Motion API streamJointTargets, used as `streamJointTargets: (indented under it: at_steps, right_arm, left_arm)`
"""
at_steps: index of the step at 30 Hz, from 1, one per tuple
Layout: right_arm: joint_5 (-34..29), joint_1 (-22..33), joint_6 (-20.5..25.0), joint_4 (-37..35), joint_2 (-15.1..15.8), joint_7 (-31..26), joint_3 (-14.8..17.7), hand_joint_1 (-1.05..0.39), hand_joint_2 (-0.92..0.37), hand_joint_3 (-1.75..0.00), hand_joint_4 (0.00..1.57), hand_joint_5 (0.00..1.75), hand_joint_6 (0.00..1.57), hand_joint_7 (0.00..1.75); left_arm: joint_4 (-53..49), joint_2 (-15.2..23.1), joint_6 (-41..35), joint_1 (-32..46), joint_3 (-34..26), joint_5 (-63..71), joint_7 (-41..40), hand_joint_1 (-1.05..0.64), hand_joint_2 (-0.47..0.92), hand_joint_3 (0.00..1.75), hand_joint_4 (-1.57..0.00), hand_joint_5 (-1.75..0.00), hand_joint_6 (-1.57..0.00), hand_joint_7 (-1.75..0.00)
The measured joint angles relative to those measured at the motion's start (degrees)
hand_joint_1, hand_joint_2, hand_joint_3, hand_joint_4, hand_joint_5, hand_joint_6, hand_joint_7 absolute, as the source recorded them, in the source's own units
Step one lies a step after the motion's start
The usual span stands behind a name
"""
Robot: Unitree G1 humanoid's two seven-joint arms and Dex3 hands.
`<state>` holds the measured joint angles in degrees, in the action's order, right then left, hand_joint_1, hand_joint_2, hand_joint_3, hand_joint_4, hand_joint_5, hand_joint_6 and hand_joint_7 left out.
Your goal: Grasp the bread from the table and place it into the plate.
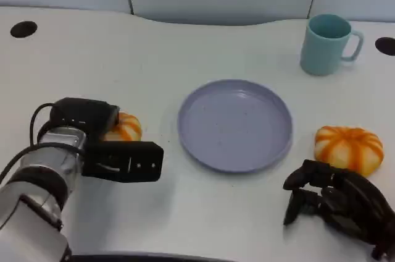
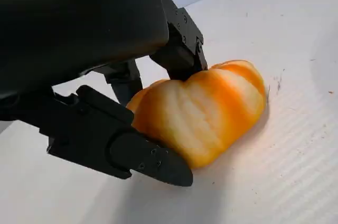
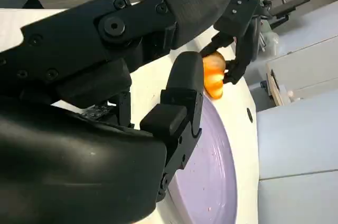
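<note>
A: Left hand?
B: Fingers closing around the bread, which rests on the table.
A: Plate?
B: Bare, between both hands. Right hand curled, holding nothing.

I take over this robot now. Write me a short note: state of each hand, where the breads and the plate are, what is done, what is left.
Left hand: fingers closing around the left bread, which looks to be resting on the table, left of the plate.
Right hand: fingers curled, holding nothing, just in front of the right bread.
Right bread: on the table, right of the plate, untouched.
Plate: centre of the table, nothing in it. A teal mug stands behind it to the right.
Done: reach to the left bread.
Left: finish grasping it, lift it, move it over the plate, release.
</note>
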<state>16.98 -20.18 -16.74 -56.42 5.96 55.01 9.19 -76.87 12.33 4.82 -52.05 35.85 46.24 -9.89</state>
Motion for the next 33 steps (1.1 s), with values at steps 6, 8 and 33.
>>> streamJointTargets:
  at_steps: [6,8,33]
  right_arm:
    - [-0.12,0.09,0.69,0.59,0.02,-0.49,-0.27,-0.53,-0.92,-0.04,0.62,1.40,0.69,1.01]
    - [-0.12,0.07,0.80,0.61,0.02,-0.58,-0.30,-0.53,-0.92,-0.03,0.63,1.39,0.70,0.99]
    - [-0.65,-0.01,-0.05,0.99,-0.59,-1.77,-0.85,-0.55,-0.92,-0.05,0.62,1.42,0.71,0.99]
  left_arm:
    - [0.01,0.64,1.36,0.74,-2.13,-2.36,-1.58,-0.29,0.89,0.01,-0.58,-1.40,-0.67,-1.04]
    - [0.01,0.81,1.92,0.96,-3.42,-3.81,-1.64,-0.26,0.88,0.00,-0.57,-1.66,-0.57,-1.45]
    - [5.50,4.68,12.74,-5.67,-4.50,-3.60,-6.54,-0.28,0.88,0.00,-0.74,-1.75,-0.76,-1.03]
